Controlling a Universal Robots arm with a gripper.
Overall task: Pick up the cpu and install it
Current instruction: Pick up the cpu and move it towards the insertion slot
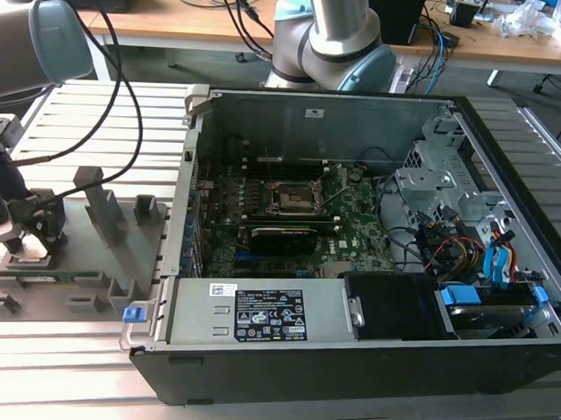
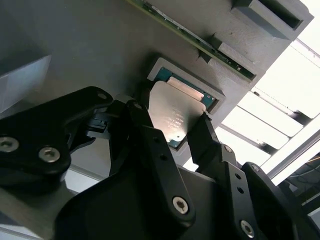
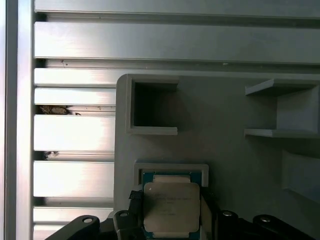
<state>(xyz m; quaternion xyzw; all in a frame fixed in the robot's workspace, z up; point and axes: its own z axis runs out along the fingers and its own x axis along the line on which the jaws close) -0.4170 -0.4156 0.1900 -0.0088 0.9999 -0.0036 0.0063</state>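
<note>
The cpu (image 2: 176, 111) (image 3: 171, 209) is a silver-topped square chip with a teal edge, lying in a shallow square pocket of the grey plastic tray (image 1: 105, 224) (image 3: 225, 150). My gripper (image 1: 29, 236) (image 2: 172, 125) (image 3: 171, 201) hangs over that pocket at the exterior view's left. Its two black fingers (image 2: 145, 122) press against opposite sides of the chip, so it is shut on it. The chip sits at pocket level, perhaps a little raised. The dark metal-framed socket (image 1: 295, 199) sits on the motherboard inside the open computer case (image 1: 350, 341), far to the exterior view's right of my gripper.
Upright blocks (image 1: 101, 199) rise from the tray close to my gripper. A green board (image 2: 200, 42) lies in a slot of the tray. The case's left wall (image 1: 184, 197) stands between tray and socket. Cables (image 1: 445, 248) and drive cages crowd the case's right side.
</note>
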